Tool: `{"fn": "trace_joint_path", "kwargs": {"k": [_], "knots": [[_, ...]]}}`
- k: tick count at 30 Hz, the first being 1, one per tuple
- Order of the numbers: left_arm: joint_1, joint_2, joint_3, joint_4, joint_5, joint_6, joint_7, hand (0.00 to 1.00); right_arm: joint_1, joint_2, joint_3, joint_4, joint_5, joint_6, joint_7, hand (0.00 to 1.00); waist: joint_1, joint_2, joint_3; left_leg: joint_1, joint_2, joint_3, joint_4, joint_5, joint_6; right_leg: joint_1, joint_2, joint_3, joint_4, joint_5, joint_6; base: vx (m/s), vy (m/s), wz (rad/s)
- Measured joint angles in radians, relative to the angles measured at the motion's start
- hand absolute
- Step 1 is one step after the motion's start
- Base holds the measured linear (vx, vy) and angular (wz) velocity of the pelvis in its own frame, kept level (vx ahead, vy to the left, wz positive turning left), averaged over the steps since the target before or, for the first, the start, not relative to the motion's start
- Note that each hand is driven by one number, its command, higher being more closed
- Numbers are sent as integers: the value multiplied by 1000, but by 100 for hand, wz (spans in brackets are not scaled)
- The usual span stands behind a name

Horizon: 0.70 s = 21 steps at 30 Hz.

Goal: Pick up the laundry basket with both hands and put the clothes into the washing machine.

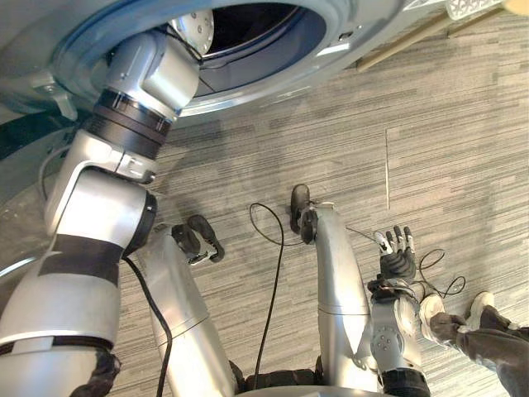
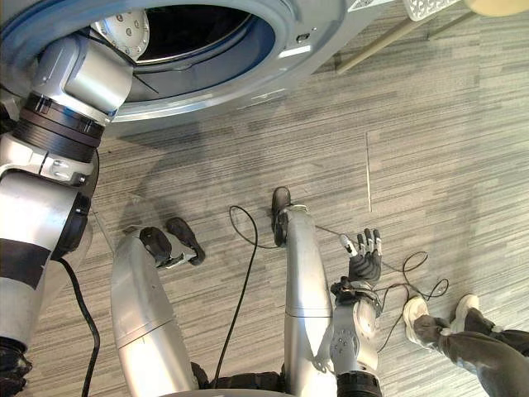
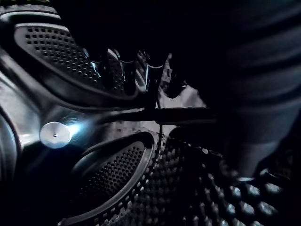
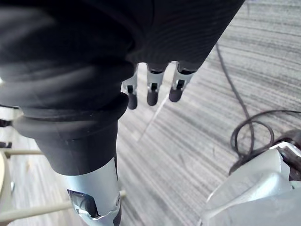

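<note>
The washing machine's round opening (image 1: 256,37) is at the top, its rim (image 2: 273,58) light blue. My left arm (image 1: 149,78) reaches through it. Inside, my left hand (image 3: 153,77) hangs open before the perforated steel drum (image 3: 117,165), its fingers straight. The dark grey ridged mass beside the fingers is the hand's own thumb. My right hand (image 1: 398,255) hangs low over the floor, open and holding nothing, with its fingers (image 4: 151,93) spread. A white latticed basket edge (image 1: 473,7) shows at the top right corner.
Grey striped carpet (image 1: 430,141) covers the floor in front of the machine. A person's shoes and trouser legs (image 1: 492,327) are at the lower right, close to my right hand. A pale wooden leg (image 1: 413,40) slants beside the basket.
</note>
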<state>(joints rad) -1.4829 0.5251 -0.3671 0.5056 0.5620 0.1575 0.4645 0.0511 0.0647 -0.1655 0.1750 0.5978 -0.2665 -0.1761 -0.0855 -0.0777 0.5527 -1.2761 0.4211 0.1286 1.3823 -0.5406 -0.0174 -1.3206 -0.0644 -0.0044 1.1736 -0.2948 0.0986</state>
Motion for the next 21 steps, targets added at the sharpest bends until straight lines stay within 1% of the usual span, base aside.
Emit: {"fn": "trace_joint_path", "kwargs": {"k": [1, 2, 3, 4, 5, 6, 7, 8, 9, 10, 11, 12, 13, 15, 16, 17, 18, 19, 20, 21], "knots": [[13, -23, 73, -5, -5, 7, 7, 0, 0, 5, 0, -4, 0, -1, -3, 0, -7, 0, 0, -7, 0, -2, 0, 0, 0, -5, 0, -2, 1, 0, 0, 0, 0, 0], [31, -47, 156, -5, -38, 13, 20, 0, 0, 8, 3, -9, 0, -3, -12, 0, -11, 0, 0, -10, 1, -2, 0, 0, 0, -9, 0, -3, 1, 0, 0, 0, 0, 0], [40, -58, 197, -5, -78, 13, 26, 0, 0, 8, 5, -9, 0, -3, -18, 0, -11, 0, 0, -10, 1, -1, 0, 0, 0, -9, 0, -3, 2, 0, 0, -6, -20, -4], [61, -80, 284, 0, -152, 14, 38, 0, 0, 8, 7, -9, -2, -2, -24, 0, -12, 0, 0, -10, 2, -2, 0, 0, 0, -10, 0, -6, 2, 0, 0, 0, 0, 0], [69, -90, 325, 4, -202, 13, 43, 0, 1, 8, 6, -9, -4, -2, -27, 0, -13, 0, 0, -10, 3, -2, 0, 0, 0, -9, 0, -8, 2, 0, 0, 0, 0, 0], [81, -102, 385, 19, -304, 9, 51, 0, 1, 8, 8, -9, -9, -1, -37, 0, -10, 0, 0, -10, 7, -3, 0, 0, 0, -9, 0, -13, 2, 0, 0, -18, -31, 1], [95, -105, 420, 35, -408, -3, 64, 0, 1, 8, 9, -9, -12, 2, -39, 0, -8, 0, 0, -12, 9, -5, 0, 0, 0, -9, -3, -17, 4, -1, 0, 0, 0, 0], [97, -106, 436, 50, -471, -13, 65, 0, 1, 8, 9, -9, -13, 5, -39, 0, -6, 0, 0, -12, 10, -6, 0, 0, 0, -9, -3, -19, 5, -1, 0, -27, -30, 7], [97, -108, 460, 69, -575, -26, 65, 0, 1, 8, 13, -9, -16, 9, -40, 0, -5, 0, 0, -14, 9, -10, 0, 0, 0, -8, -5, -22, 7, -1, -1, -36, -25, 8], [97, -111, 472, 86, -659, -48, 63, 0, 1, 6, 17, -8, -19, 14, -40, 0, -4, 0, 0, -15, 5, -13, 1, 0, 0, -5, -7, -24, 7, -1, -1, -52, -19, 9], [101, -120, 481, 92, -727, -67, 61, 0, 1, 6, 19, -7, -20, 18, -39, 0, -5, 0, 0, -14, -2, -19, 0, 0, 0, 1, -8, -26, 6, -1, -1, -47, -10, 7], [107, -128, 482, 92, -749, -78, 61, 0, 1, 6, 19, -5, -20, 22, -39, 0, -6, 0, 0, -12, -2, -21, 0, 0, 0, 6, -8, -29, 4, -1, -1, -40, -6, 6], [120, -142, 482, 92, -766, -90, 58, 0, 1, 5, 18, -1, -20, 28, -40, 0, -5, 0, 0, -7, -4, -25, -1, 1, 1, 15, -10, -32, 1, -1, -1, -47, -15, 8], [182, -209, 469, 94, -765, -98, 49, 0, 1, 4, 17, 13, -20, 37, -39, 0, -7, 0, 0, 22, -12, -27, -16, 7, 5, 49, -19, -40, -9, -1, -1, -50, -32, 21], [239, -253, 442, 100, -730, -97, 37, 0, -3, 0, 16, 34, -20, 37, -39, 0, -9, 0, 0, 49, -25, -26, -37, 17, 5, 80, -30, -44, -21, -3, -1, -29, -52, 32], [272, -280, 428, 108, -697, -97, 33, 0, -7, -5, 16, 48, -20, 38, -39, 0, -9, 0, -1, 65, -30, -26, -51, 22, 4, 99, -35, -48, -30, -3, -1, -25, -52, 43], [358, -335, 401, 131, -636, -95, 25, 0, -8, -13, 18, 69, -21, 40, -38, 0, -8, 0, -1, 105, -48, -25, -78, 33, 3, 141, -46, -54, -48, -3, -2, -5, -74, 45], [472, -397, 381, 151, -548, -82, 11, 0, -9, -13, 19, 91, -21, 45, -36, 0, -7, 0, -1, 159, -63, -23, -113, 44, 0, 195, -58, -63, -68, -6, -5, 1, -80, 51], [566, -437, 376, 165, -482, -73, -5, 0, -9, -13, 18, 103, -21, 48, -36, 0, -5, 0, -1, 199, -74, -21, -139, 52, -4, 236, -65, -67, -84, -10, -8, 11, -98, 43], [637, -466, 379, 177, -440, -70, -18, 0, -10, -13, 17, 114, -21, 48, -36, 0, -2, 1, -1, 231, -80, -18, -158, 59, -7, 264, -71, -70, -95, -11, -9, 15, -98, 41]]}}
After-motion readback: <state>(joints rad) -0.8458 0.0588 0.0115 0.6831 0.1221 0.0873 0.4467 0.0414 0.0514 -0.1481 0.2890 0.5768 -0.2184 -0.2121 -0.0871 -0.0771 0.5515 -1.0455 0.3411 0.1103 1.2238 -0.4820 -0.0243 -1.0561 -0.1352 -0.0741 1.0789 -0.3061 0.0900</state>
